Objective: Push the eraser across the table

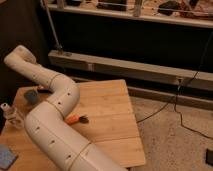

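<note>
Table (111, 106): square light-wood top, wide planks with seams showing, set on a speckled floor (170, 135).

Arm (52, 131): thick white segments. It enters at the bottom centre, runs up and left over the table, bends at a rounded joint above the near-left part of the top, then reaches back to a second joint beyond the table's far-left edge.

Gripper (41, 90): almost wholly hidden behind the arm's bend. It is at the far-left of the table, raised well above the surface. Cannot tell whether it is open or closed, or whether it has hold of anything.

Eraser (31, 96): small dark grey-blue block lying flat on the table near the far-left corner. It sits just left of a small dark object, very close to it. Whether the two touch cannot be told. The white arm passes just to its right.

Other items on the table:
- Clear bottle (11, 116), upright at the left edge, nearer the camera than the eraser.
- Flat light-blue pad (6, 156) at the near-left corner, partly cut off by the frame.
- Small orange-and-black object (76, 119) near the table's middle, just right of the arm and well apart from the eraser.

Behind the table: a long grey rail (130, 70) along a dark wall. A black cable (165, 107) trails from it across the floor.
</note>
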Motion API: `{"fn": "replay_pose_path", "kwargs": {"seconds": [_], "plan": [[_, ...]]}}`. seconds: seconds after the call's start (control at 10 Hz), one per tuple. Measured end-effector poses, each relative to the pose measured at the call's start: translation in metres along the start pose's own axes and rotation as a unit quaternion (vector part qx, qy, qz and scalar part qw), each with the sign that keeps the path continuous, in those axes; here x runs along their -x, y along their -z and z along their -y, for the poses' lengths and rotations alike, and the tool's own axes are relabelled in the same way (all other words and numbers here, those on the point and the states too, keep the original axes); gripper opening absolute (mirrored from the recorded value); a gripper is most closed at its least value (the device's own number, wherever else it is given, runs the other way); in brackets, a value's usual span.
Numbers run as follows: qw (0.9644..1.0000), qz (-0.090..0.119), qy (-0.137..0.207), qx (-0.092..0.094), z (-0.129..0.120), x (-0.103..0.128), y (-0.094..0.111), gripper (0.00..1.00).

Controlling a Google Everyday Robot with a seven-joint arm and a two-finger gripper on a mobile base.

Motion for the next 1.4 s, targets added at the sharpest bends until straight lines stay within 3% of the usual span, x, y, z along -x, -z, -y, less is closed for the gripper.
{"fn": "replay_pose_path", "kwargs": {"seconds": [0.2,0.4,0.7,0.9,1.4], "plan": [[0.9993,-0.028,0.018,0.018,0.001,-0.010,0.012,0.68],[0.9982,-0.042,0.036,0.022,0.002,-0.019,0.021,0.70],[0.9960,-0.046,0.060,0.047,-0.012,-0.033,0.026,0.70],[0.9951,-0.048,0.063,0.059,-0.014,-0.046,0.020,0.70],[0.9954,-0.060,0.038,0.065,0.007,-0.080,-0.012,0.70]]}}
